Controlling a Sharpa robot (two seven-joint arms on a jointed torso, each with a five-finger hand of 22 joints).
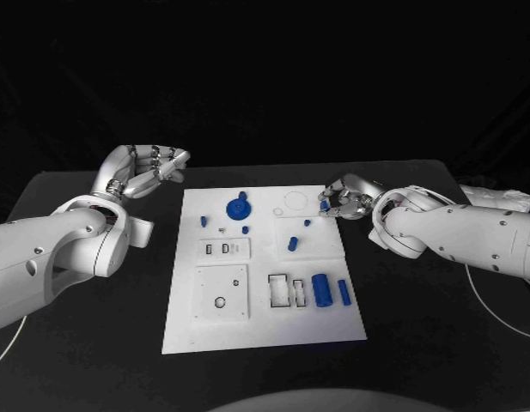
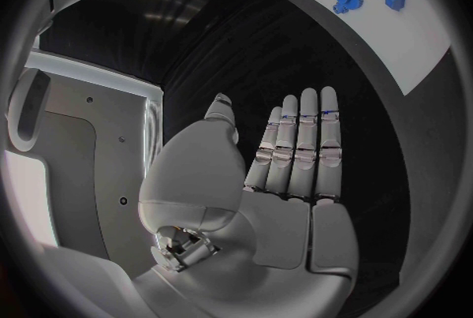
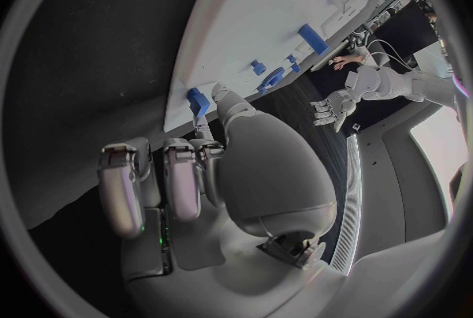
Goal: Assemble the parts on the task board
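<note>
Right hand pinches a blue part at the board's far edge

The right hand (image 1: 343, 199) holds a small blue part (image 3: 198, 101) in its fingertips over the white task board (image 1: 258, 322) on the black desk (image 1: 426, 343). A round blue gear (image 1: 238, 208) lies well away from that hand. The left hand (image 1: 147, 172) hangs off the board, fingers partly open, holding nothing.
</note>
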